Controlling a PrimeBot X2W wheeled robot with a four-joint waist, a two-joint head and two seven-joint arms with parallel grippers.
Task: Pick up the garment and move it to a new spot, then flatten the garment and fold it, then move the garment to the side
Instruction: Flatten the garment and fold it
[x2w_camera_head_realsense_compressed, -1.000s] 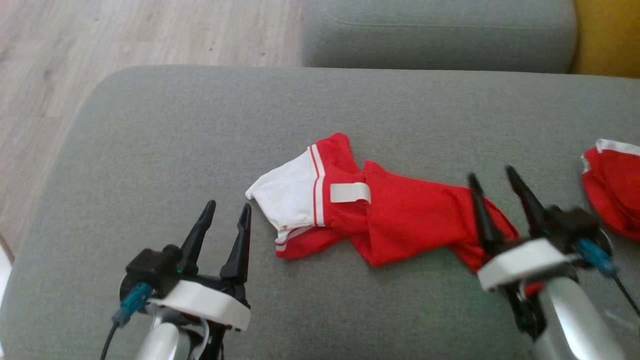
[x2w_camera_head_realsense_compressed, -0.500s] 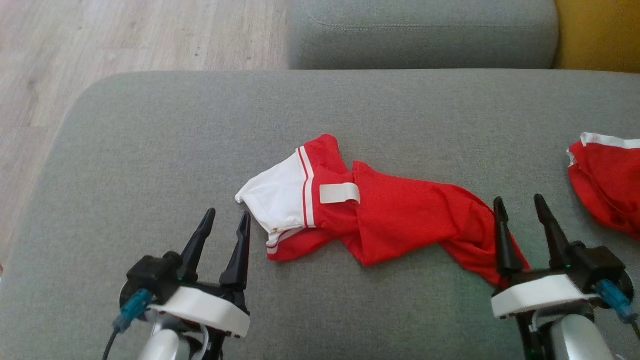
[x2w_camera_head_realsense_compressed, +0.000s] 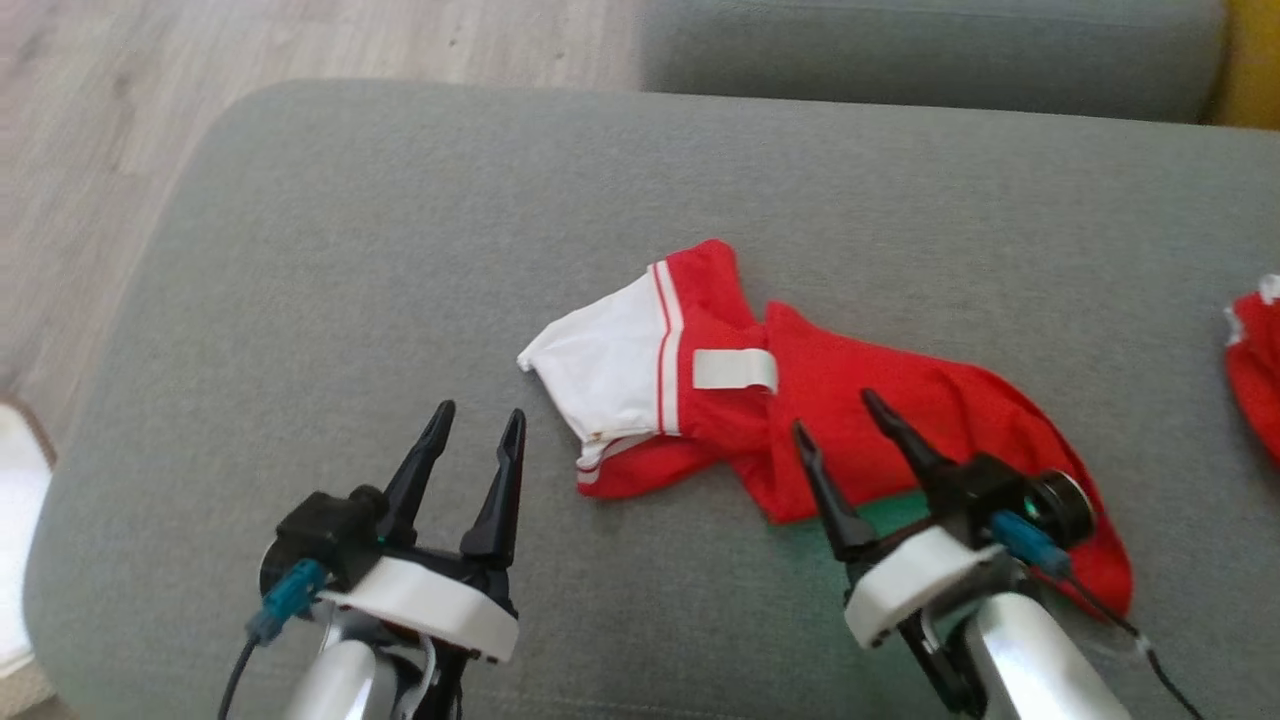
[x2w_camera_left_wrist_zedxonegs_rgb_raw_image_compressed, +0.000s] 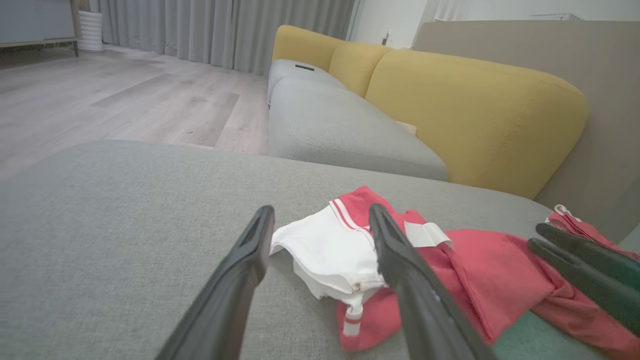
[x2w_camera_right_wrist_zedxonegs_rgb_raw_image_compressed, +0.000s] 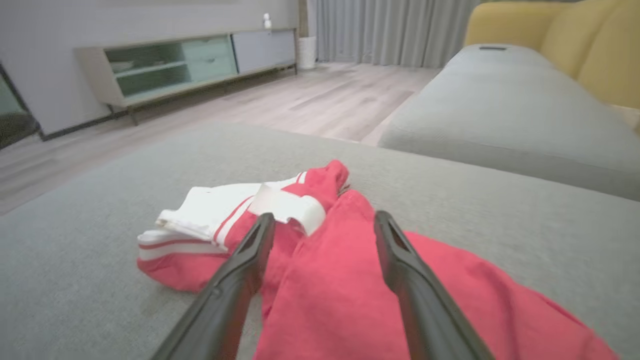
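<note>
Two grippers spread apart, empty: right gripper (x2w_camera_head_realsense_compressed: 832, 412) now swung in from the tail of the red-and-white garment (x2w_camera_head_realsense_compressed: 820, 370) to above its red middle; left gripper (x2w_camera_head_realsense_compressed: 481, 409) just beside the white end. Garment crumpled on grey cushion (x2w_camera_head_realsense_compressed: 400, 250), unlifted. Seems set for pick-up.

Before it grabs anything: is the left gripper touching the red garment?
Apart. The head view shows bare gray cushion between the left gripper and the white corner of the garment.
</note>
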